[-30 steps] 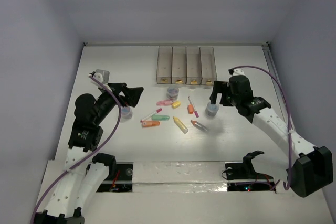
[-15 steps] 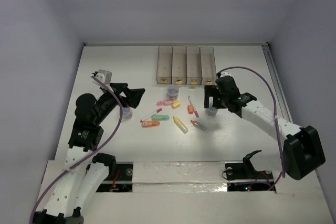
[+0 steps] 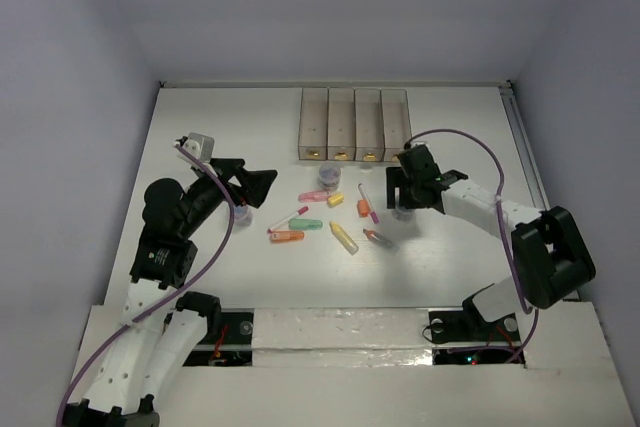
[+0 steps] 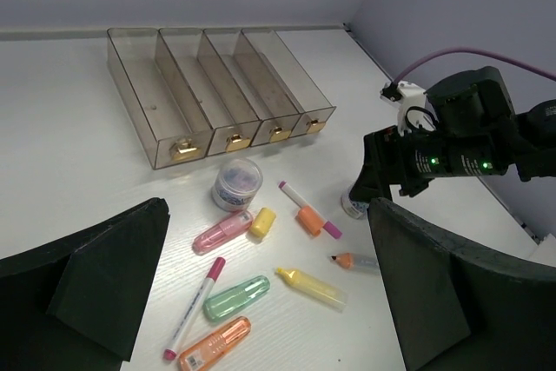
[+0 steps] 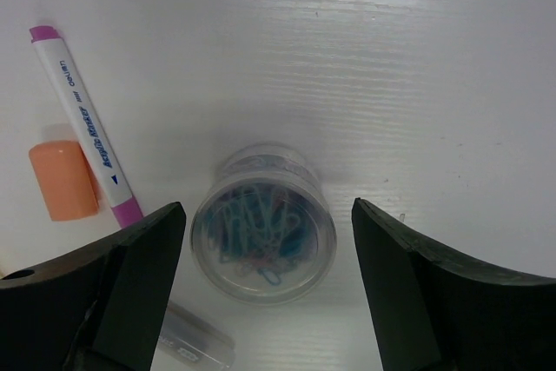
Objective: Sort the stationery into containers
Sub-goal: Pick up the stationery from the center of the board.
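A round clear tub of blue paper clips [image 5: 263, 234] stands upright on the white table. My right gripper [image 5: 268, 215] is open around it, one finger on each side with a gap to the tub on both. In the top view that gripper [image 3: 402, 197] hangs just in front of the containers [image 3: 355, 124], four joined translucent bins. My left gripper [image 4: 268, 215] is open and holds nothing, hovering over the loose stationery: pink [image 4: 223, 231], green [image 4: 236, 297], orange [image 4: 215, 345] and yellow [image 4: 317, 288] highlighters, a pink pen [image 4: 193, 306] and a second tub [image 4: 237, 183].
A yellow cap [image 4: 262, 221], a pen with a loose orange cap beside it and a grey marker [image 4: 356, 261] lie between the arms. Another small tub [image 3: 240, 215] sits under the left arm. Walls close the table at the back and on both sides.
My right gripper has moved left and down over the paper-clip tub and now straddles it, its jaws slightly narrower. The left arm has hardly moved.
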You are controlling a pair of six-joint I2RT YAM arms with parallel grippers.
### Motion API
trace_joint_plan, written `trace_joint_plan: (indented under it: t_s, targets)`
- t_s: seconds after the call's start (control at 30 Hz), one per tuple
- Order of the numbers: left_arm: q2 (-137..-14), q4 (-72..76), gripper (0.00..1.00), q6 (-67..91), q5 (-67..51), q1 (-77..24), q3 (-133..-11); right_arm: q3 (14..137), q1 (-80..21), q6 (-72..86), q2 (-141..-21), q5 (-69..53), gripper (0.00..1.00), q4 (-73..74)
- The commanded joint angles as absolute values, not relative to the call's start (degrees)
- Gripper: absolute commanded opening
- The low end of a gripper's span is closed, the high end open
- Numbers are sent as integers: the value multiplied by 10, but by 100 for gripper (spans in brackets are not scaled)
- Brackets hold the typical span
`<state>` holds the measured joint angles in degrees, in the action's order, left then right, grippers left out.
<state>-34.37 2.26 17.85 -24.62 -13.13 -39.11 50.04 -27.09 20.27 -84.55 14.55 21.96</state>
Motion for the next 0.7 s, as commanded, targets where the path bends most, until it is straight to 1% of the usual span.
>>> trace_joint_plan:
  t_s: [0.0,0.17,0.2,0.27,0.3,0.4,0.47,0.67]
  targets:
    - [-336,45,99,170,-250,-134,-396,535,-275,200,-851,152,82,195]
    - [-335,44,99,171,-247,-134,-396,537,-275,200,-854,160,71,196]
    - [-337,44,99,171,-247,-134,-396,537,-275,200,-853,160,65,197]
    - [-336,44,99,171,-246,-134,-396,538,-275,199,-847,159,62,197]
    - [-336,44,99,171,-246,-134,-396,541,-275,198,-843,159,55,197]
    - [-331,45,99,171,-245,-134,-396,567,-275,191,-830,158,51,203]
    - [-331,44,99,171,-245,-134,-396,589,-275,187,-821,158,45,206]
    - [-330,45,99,172,-246,-139,-396,665,-275,178,-833,144,45,182]
